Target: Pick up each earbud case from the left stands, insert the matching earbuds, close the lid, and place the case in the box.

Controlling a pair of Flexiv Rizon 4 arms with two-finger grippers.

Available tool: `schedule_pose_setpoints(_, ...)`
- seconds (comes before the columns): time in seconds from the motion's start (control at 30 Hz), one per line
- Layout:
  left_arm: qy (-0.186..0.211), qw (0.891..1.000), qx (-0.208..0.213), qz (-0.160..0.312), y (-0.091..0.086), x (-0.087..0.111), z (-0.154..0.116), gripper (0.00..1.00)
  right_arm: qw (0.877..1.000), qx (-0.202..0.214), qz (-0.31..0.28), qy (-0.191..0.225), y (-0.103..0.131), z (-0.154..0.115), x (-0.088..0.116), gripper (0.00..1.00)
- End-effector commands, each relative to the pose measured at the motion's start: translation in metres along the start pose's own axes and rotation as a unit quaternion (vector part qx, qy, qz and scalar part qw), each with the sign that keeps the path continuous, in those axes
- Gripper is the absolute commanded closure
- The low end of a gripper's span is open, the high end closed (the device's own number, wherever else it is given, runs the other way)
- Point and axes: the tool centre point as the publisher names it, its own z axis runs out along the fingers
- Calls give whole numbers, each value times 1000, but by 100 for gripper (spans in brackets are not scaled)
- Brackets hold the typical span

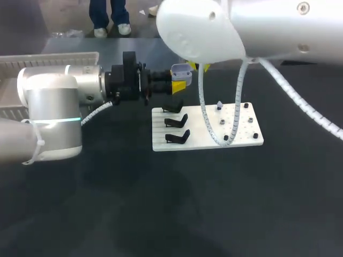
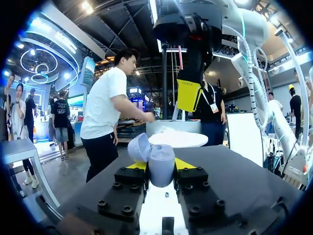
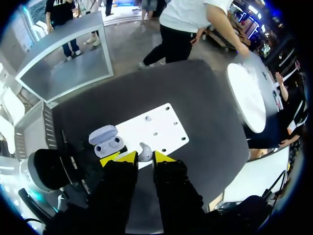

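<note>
The left gripper (image 2: 161,165) is closed about halfway onto a lavender, pebble-shaped plastic earbud case (image 2: 161,172). It holds the case in the air just off the far left corner of the white perforated board (image 1: 236,131), lid hinged open. The right gripper (image 3: 140,157) hangs above that same corner, pinched almost closed on a small lavender-grey earbud (image 3: 145,152). The likely failure is the insertion. The earbud is tiny and rounded, so a slightly off approach could catch it on the rim of a well, or it could twist out of the pinch and drop to the dark desk (image 1: 161,203). Only the right wrist view shows the earbud; it also shows the case's two wells, which look empty. The head view hides that gripper behind its own arm, and the left wrist view shows how the case sits in the grip.
</note>
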Motion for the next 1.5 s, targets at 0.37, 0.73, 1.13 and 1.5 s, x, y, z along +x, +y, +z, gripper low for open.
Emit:
schedule_pose_setpoints(0.37,-3,1000,-2,2,-1,1,0,100,998,-15,-23,56,39,6,-12,100)
schedule_pose_setpoints(0.73,-3,1000,-2,2,-1,1,0,100,997,-12,-24,67,42,14,-4,100)
schedule_pose_setpoints(1.13,-3,1000,-2,2,-1,1,0,100,997,1,-6,74,38,16,2,100)
schedule_pose_setpoints(1.5,-3,1000,-2,2,-1,1,0,100,997,4,13,81,39,21,3,100)
